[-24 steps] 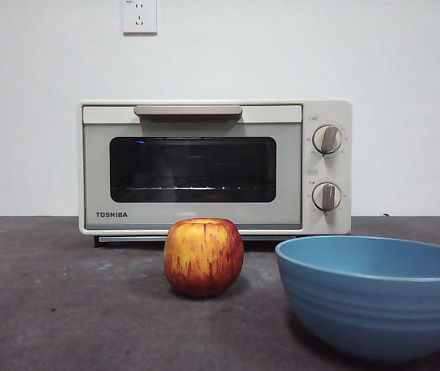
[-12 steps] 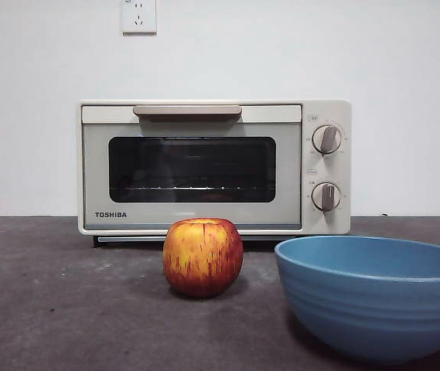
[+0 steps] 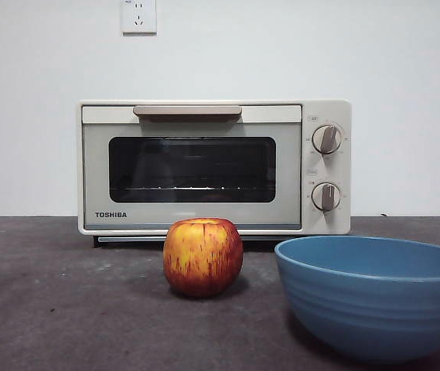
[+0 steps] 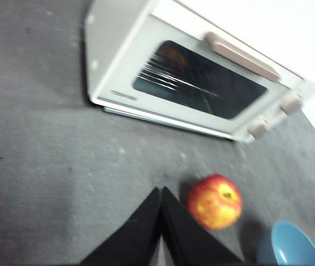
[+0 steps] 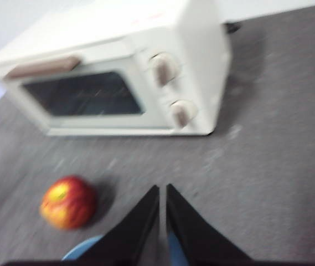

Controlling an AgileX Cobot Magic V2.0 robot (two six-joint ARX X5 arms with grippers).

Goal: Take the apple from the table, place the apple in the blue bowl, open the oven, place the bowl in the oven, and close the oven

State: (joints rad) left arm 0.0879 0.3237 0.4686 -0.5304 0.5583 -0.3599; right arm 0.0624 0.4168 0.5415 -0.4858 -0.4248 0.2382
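Note:
A red and yellow apple (image 3: 203, 256) rests on the dark grey table (image 3: 65, 309) in front of the cream oven (image 3: 214, 166), whose door is shut. The blue bowl (image 3: 376, 295) stands empty at the near right. Neither gripper shows in the front view. Seen from the left wrist, my left gripper (image 4: 161, 191) is shut, high above the table, with the apple (image 4: 215, 201) just beside its tips and the bowl's rim (image 4: 290, 245) further off. In the right wrist view my right gripper (image 5: 162, 188) is shut too, above the bowl (image 5: 82, 249), apart from the apple (image 5: 68, 202).
A white wall with a socket (image 3: 139, 15) stands behind the oven. The oven's beige handle (image 3: 188, 111) runs along the door's top, and two grey knobs (image 3: 326, 139) sit on its right panel.
The apple, bowl and oven stand where they were; only a tiny shift of the whole front picture shows.

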